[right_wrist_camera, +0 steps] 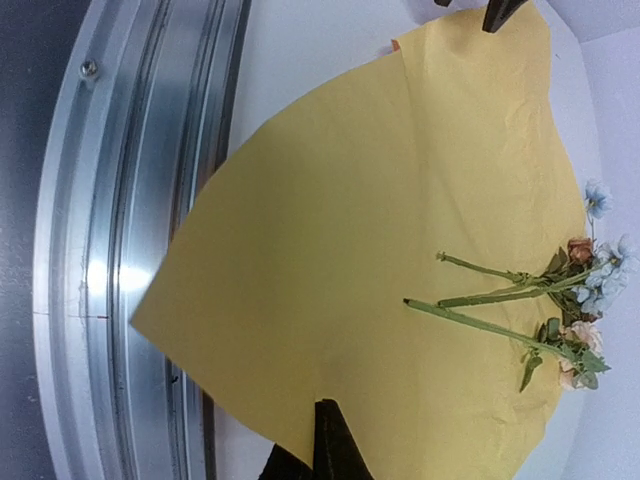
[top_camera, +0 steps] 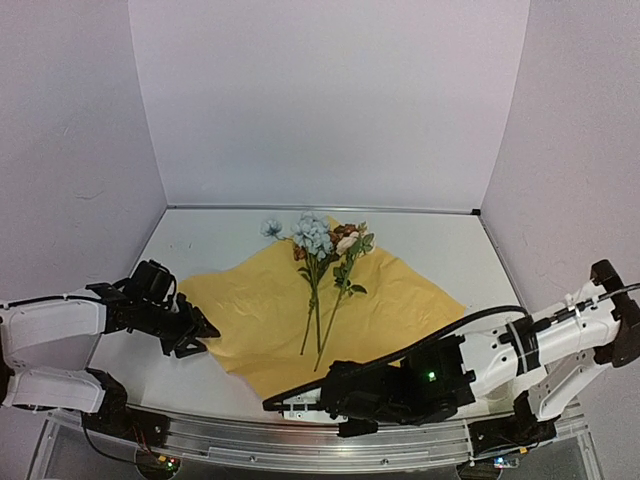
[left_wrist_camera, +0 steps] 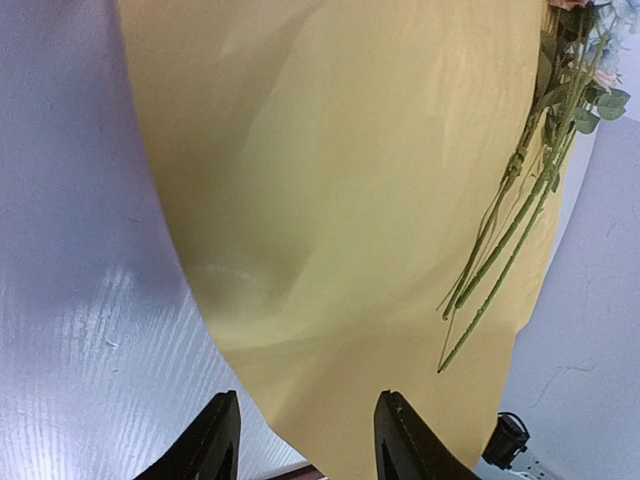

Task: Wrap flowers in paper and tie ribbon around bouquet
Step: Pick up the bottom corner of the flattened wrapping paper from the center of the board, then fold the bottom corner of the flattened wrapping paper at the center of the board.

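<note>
So, paper (top_camera: pixel 262 312) lies spread on table (top_camera: pixel 200 238) with near corner lifted, yellow side up, corners pointing left, right, near and far like a diamond. Flowers (top_camera: pixel 325 268) lie loose on its middle, blooms at the far corner, stems running toward the near side, not wrapped. Left gripper (top_camera: pixel 200 335) sits low at the paper's left corner; its wrist view shows fingers (left_wrist_camera: pixel 215 445) apart with the paper edge between them, not clamped. Right gripper (top_camera: pixel 272 404) reaches leftward along near rail (top_camera: pixel 300 440) to the paper's near edge, jaws together; the tip overlaps the edge, cannot tell whether it pinches the sheet. Small orange bit peeks out by the left corner in right wrist view.
</note>
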